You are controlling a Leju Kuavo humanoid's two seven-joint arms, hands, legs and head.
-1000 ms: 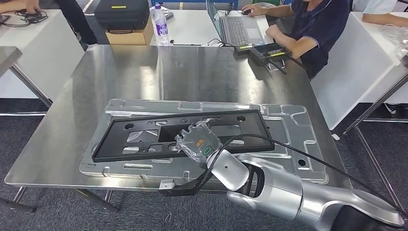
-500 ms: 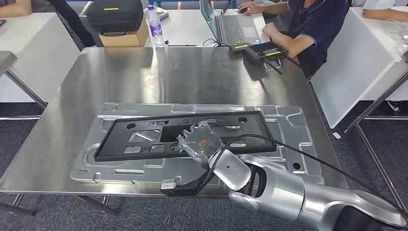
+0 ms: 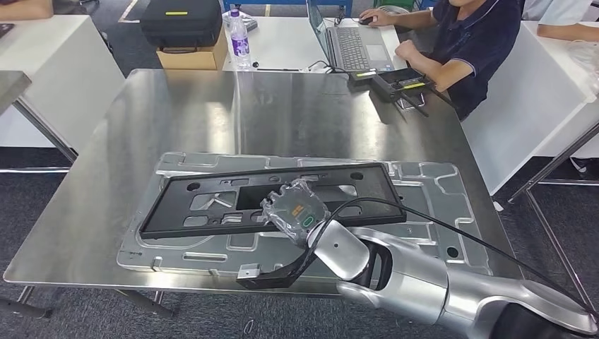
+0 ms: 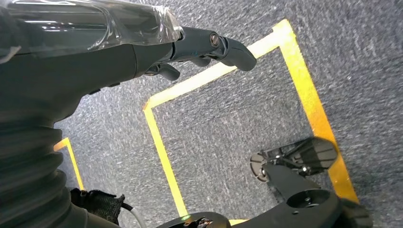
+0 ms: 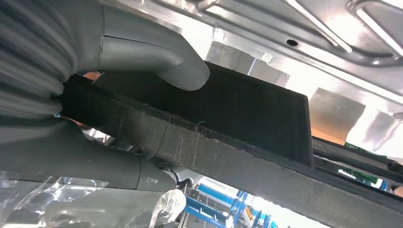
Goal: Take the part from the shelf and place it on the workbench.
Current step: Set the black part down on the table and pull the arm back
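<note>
The part is a long black frame (image 3: 371,191) with several cutouts. It lies across a silver stamped metal panel (image 3: 431,212) on the steel workbench (image 3: 282,113); whether it rests on the panel or hovers just above it I cannot tell. My right hand (image 3: 297,212), wrapped in clear plastic, grips the frame's near edge at its middle. In the right wrist view the grey thumb (image 5: 152,52) is underneath the black part (image 5: 237,109). My left hand (image 4: 95,61) hangs over the grey floor, its dark fingers (image 4: 214,45) holding nothing.
A black device (image 3: 399,81) sits at the bench's far right corner. Beyond it a person (image 3: 473,42) works at a laptop (image 3: 350,42) on a white table, near a bottle (image 3: 239,35) and a black case (image 3: 180,21). Yellow tape (image 4: 304,95) marks the floor.
The whole picture sways a little left, then back, so the camera moved. My right hand and the black part keep their place over the silver panel.
</note>
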